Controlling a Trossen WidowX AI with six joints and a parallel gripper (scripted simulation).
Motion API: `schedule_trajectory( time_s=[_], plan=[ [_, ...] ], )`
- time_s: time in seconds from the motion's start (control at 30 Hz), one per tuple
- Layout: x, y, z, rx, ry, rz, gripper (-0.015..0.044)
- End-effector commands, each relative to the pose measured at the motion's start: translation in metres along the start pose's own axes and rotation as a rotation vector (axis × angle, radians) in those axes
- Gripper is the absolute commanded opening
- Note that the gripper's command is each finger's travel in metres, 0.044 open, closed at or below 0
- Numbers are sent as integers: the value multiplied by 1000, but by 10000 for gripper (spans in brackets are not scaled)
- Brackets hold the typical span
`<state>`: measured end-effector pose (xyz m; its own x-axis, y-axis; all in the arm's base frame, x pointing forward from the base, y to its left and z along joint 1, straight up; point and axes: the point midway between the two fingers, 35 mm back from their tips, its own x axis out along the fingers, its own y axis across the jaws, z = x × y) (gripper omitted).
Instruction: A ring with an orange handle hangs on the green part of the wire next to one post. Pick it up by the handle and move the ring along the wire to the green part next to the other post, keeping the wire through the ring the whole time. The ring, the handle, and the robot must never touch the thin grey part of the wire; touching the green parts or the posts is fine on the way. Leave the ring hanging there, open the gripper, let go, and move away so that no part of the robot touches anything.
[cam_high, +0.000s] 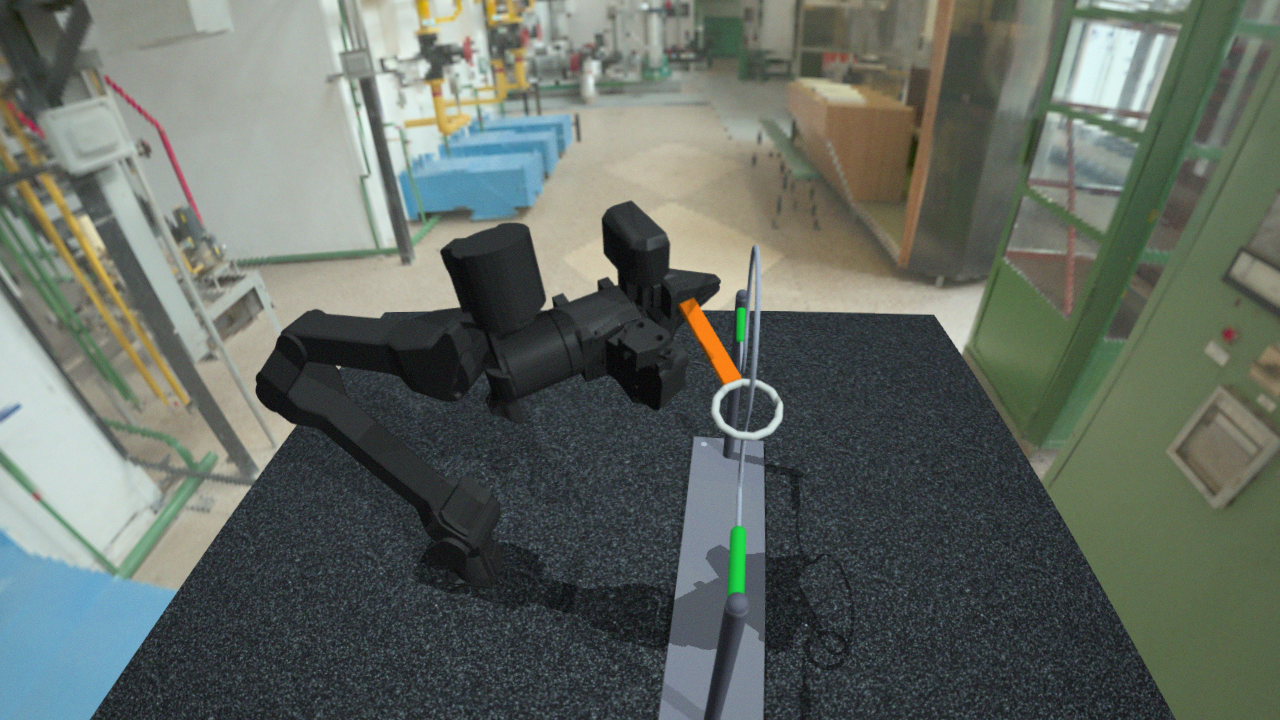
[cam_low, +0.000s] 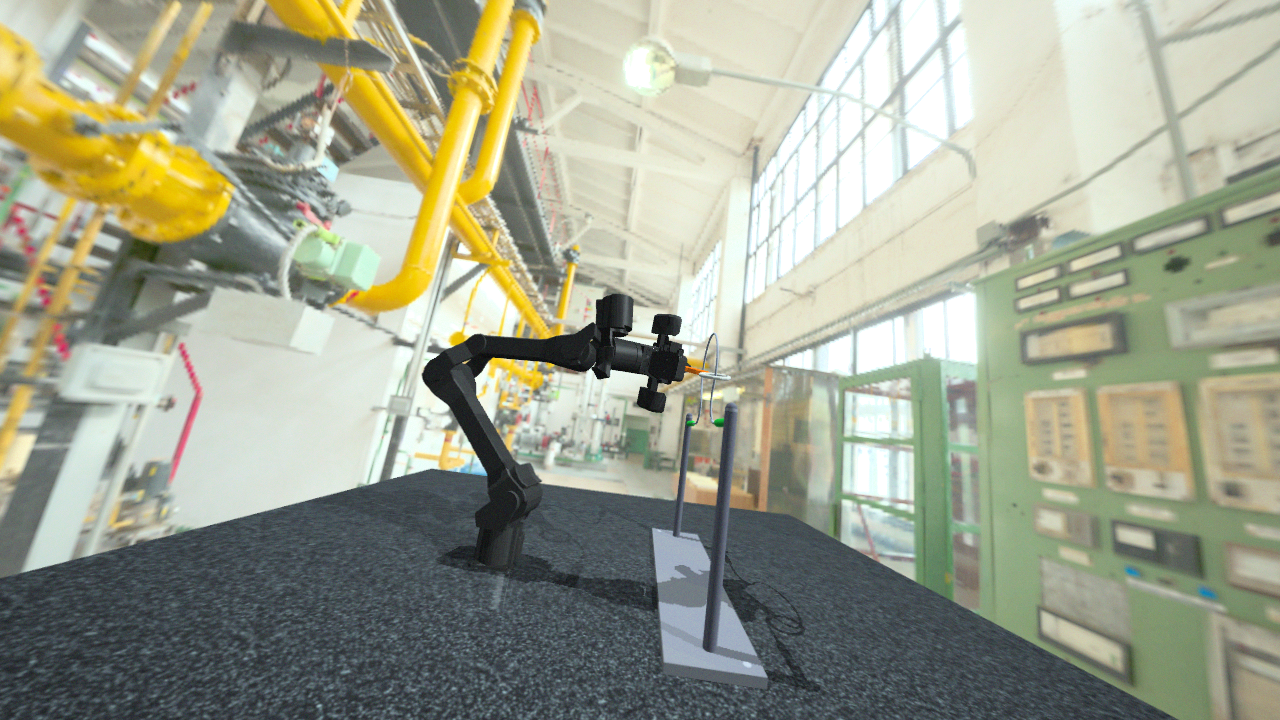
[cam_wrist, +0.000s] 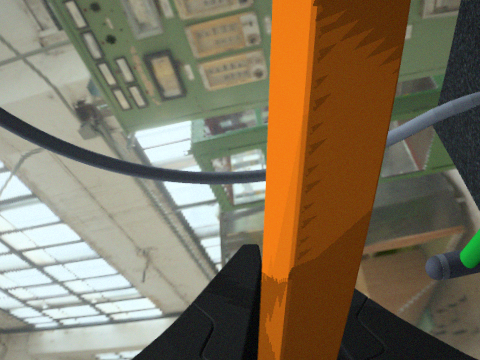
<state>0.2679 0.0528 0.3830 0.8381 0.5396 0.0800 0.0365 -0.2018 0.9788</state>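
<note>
My gripper (cam_high: 682, 297) (cam_low: 682, 365) (cam_wrist: 266, 259) is shut on the orange handle (cam_high: 708, 338) (cam_wrist: 327, 140), gripping it at its upper end. The handle slopes down to the white ring (cam_high: 716, 408) (cam_low: 716, 377), which is held in the air around the thin grey wire (cam_high: 756, 268) (cam_wrist: 134, 168), about halfway up its arch. The wire passes through the ring; I cannot tell whether they touch. One green part (cam_high: 736, 559) sits by the near post (cam_high: 726, 644) (cam_low: 720, 519). The other green part (cam_high: 741, 324) (cam_wrist: 472, 252) sits by the far post (cam_low: 682, 474).
Both posts stand on a long grey base plate (cam_high: 711, 501) (cam_low: 666, 573) on the dark table (cam_high: 939, 501). The arm's base (cam_high: 460, 546) stands left of the plate. Behind are a factory hall and green control cabinets.
</note>
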Motion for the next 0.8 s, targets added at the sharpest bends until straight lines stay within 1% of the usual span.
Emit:
schedule_trajectory(
  time_s=[0.0,0.77],
  plan=[
    [5,1,2,-37,-39,-31,-150],
    [5,-13,4,-285,-68,-241,-150]
  ],
)
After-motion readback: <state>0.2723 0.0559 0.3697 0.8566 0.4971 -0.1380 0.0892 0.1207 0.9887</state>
